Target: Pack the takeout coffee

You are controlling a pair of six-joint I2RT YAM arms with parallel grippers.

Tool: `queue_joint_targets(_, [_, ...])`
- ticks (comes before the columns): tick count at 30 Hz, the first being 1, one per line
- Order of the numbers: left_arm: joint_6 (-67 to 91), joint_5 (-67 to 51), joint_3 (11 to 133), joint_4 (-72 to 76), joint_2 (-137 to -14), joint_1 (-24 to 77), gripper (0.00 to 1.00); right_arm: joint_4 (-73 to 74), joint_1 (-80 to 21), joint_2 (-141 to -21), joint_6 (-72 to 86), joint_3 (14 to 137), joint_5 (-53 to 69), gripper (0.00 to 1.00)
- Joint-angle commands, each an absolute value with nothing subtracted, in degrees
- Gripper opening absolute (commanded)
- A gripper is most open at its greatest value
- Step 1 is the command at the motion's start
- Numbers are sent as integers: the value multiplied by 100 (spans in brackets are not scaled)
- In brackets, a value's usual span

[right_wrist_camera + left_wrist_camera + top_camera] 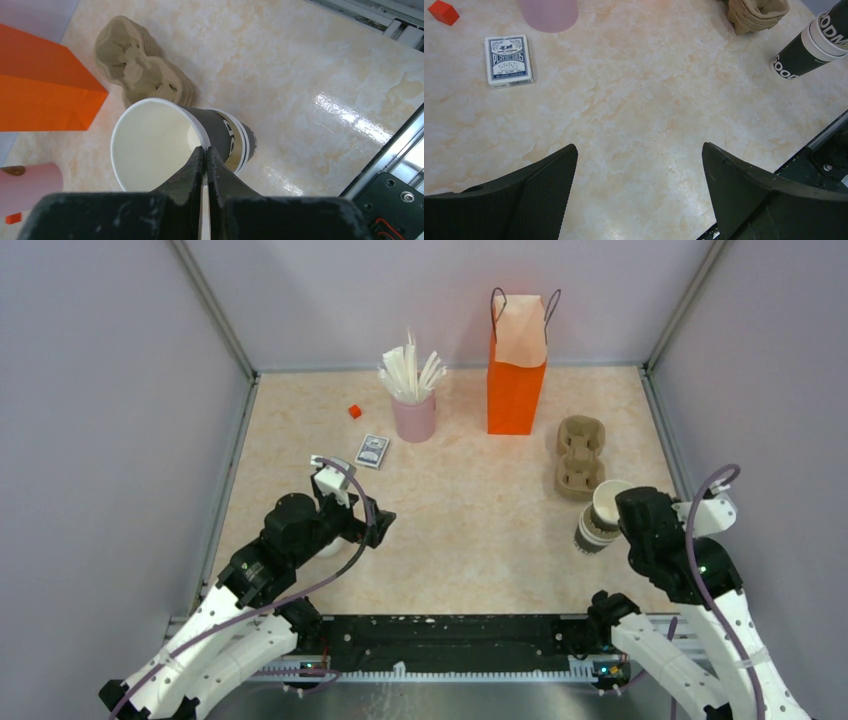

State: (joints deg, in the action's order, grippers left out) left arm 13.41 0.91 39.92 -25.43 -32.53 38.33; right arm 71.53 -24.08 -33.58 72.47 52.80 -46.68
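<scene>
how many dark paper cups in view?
At least 3, nested at the table's right: the lidless upper cup, its rim pinched by the right gripper, inside the lower cups. More may hide in the stack or under the left arm.

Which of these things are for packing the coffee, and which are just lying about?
Likely for the job: top paper cup, lidless, pinched at its rim by the right tool; cups under it; cardboard carriers; orange bag. No lidded coffee shows.
Lying about: playing cards; red block; pink cup of white sticks.

Carrier right of bag
</scene>
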Motion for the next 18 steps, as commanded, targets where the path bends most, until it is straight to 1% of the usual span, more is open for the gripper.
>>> queue_joint_targets(1, [1341,61,3932,-2278,-3256,3847,99,7268,-2347,-3526,6970,6077,-4955,0])
queue_joint_targets(6, [1336,136,3945,-2308,-3268,3841,99,7103,-2347,-3628,6446,6560,-4878,0])
queue_joint_targets(10, [1336,171,3954,-2320,-3249,3841,99,6421,-2347,-3694,5654,6785,-4515,0])
queue_joint_targets(14, [1327,360,3962,-2374,-3260,3849,99,5530,-2347,-3912,4546,6790,-3539,0])
queue_joint_targets(18, [1362,505,3984,-2438,-3241,3842,99,4854,-2347,-4298,4143,6680,-2298,0])
